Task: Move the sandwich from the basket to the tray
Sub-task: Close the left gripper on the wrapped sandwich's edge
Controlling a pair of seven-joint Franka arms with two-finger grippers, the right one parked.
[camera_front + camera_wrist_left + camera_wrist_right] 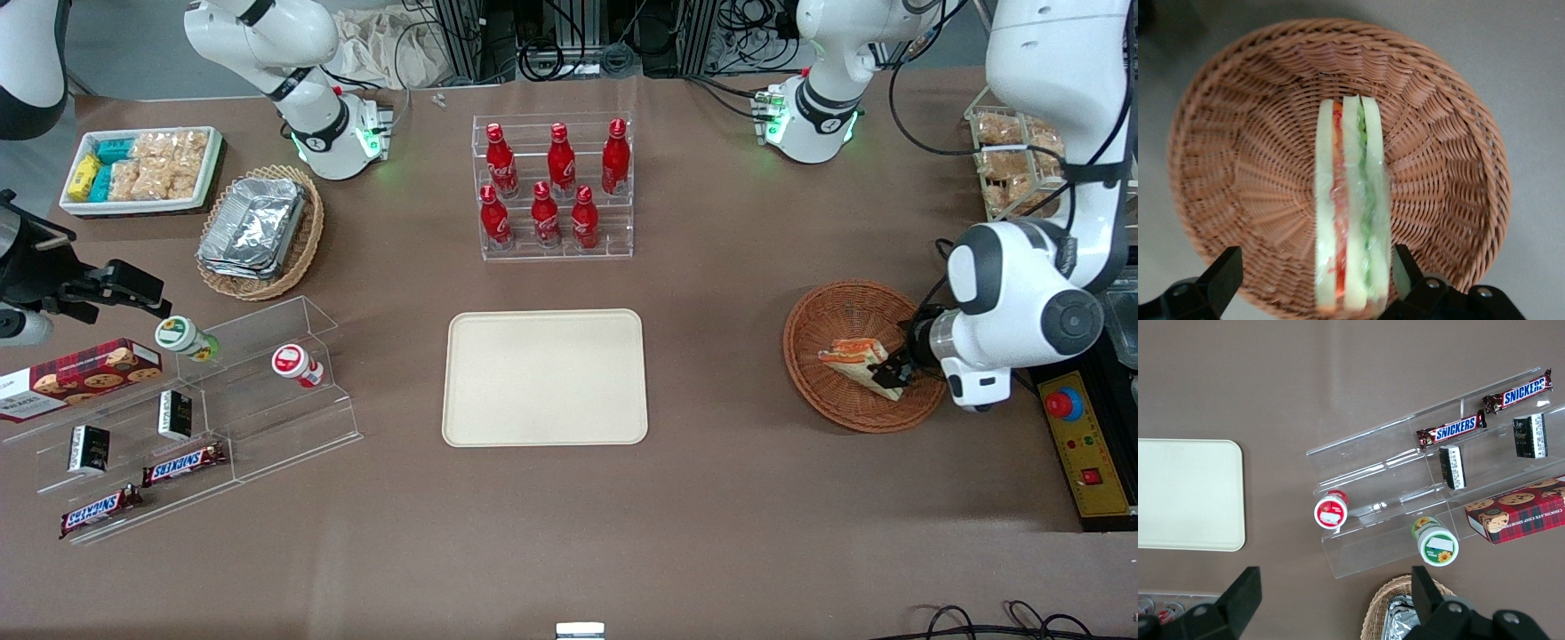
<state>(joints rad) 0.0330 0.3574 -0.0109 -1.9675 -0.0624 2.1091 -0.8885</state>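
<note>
The left arm is reaching down, its gripper [892,372] hovering above the round reddish-brown wicker basket [836,307], fingers [1221,277] spread wide above the plastic-wrapped triangular sandwich [1351,207] lying there, gripping nothing. The cream rectangular tray [544,377] is lying well apart.

Front view overlooks the table; left wrist view nears the basket [1225,167], perhaps downward.

The gripper [892,372] hovers above the sandwich [855,356] inside the basket [831,307], largely hidden by the arm in the front view. Wrist view: the fingers [1221,277] are cut off at the frame edge. The sandwich end nearest them is blurred; contact cannot be confirmed.
</note>
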